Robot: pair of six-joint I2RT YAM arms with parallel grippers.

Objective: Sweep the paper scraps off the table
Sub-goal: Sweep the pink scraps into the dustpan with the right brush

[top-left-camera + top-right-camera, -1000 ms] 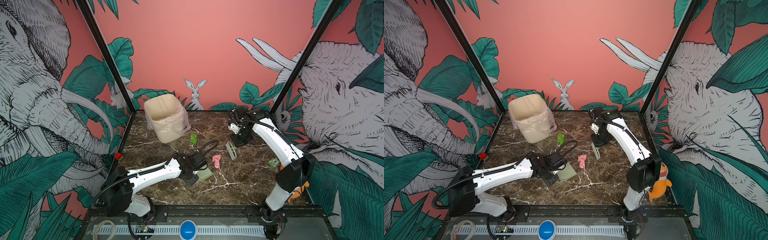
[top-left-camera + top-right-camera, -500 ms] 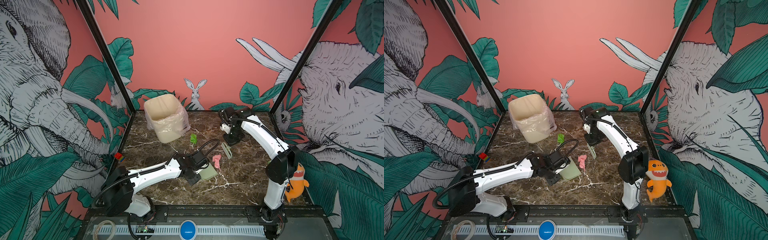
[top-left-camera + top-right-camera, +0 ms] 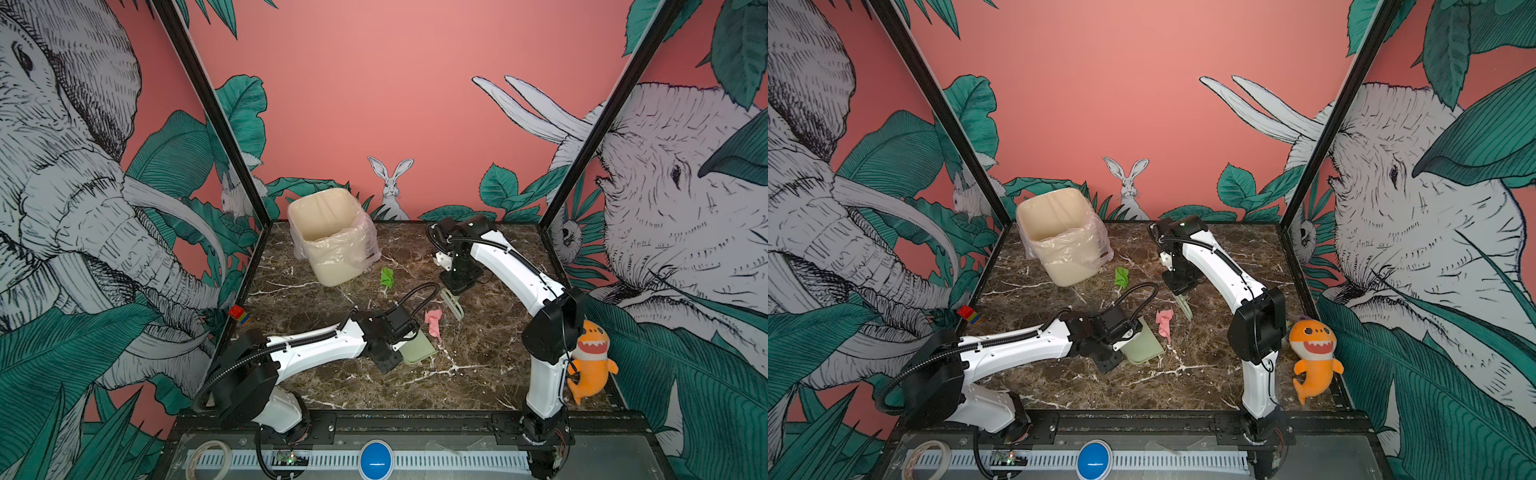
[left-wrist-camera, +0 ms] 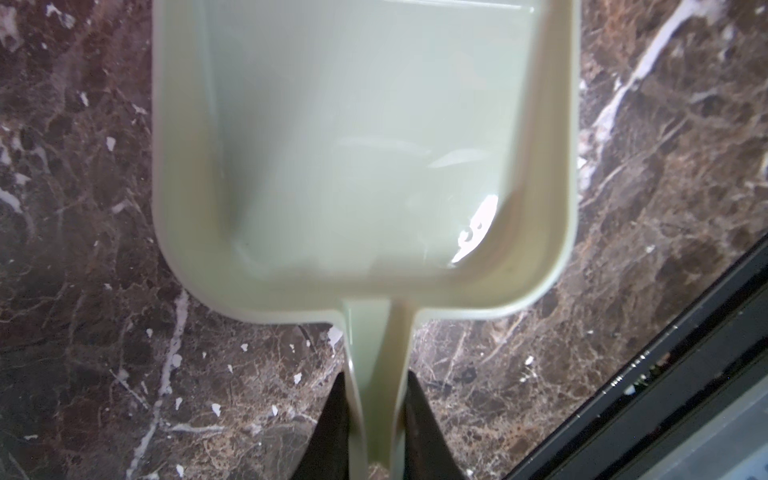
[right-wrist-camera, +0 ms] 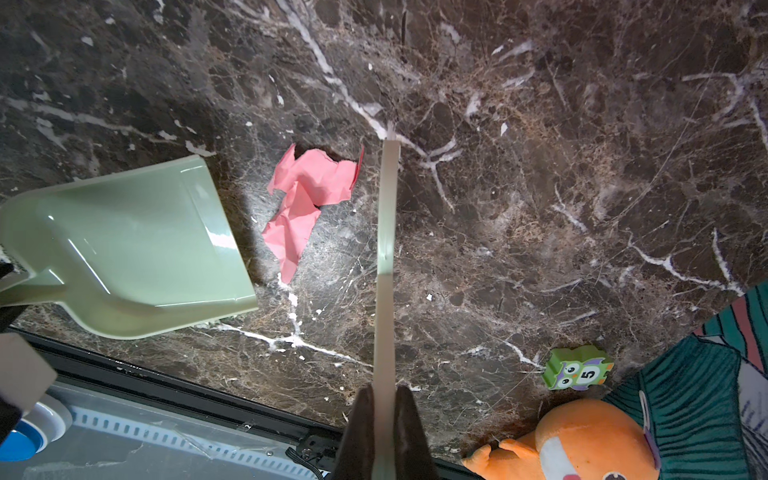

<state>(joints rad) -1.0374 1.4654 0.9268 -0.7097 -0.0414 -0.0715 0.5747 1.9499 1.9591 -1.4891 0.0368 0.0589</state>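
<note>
Near edge of the desk (image 3: 478,374): an orange plush toy (image 3: 590,361) at the right corner. Left jaws clenched on the handle of a pale green dustpan (image 4: 357,145), whose mouth faces a pink scrap (image 5: 307,195) lying just beside it on the desk. Right jaws clamped on a thin pale scraper (image 5: 384,249), standing just the other side of that scrap. Farther back, a green scrap (image 3: 386,277) lies near a lined bin (image 3: 332,249) at far left.

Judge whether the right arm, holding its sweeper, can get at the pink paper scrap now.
Probably yes: the pink scrap lies on bare table just beside the sweeper, nothing between them.
</note>
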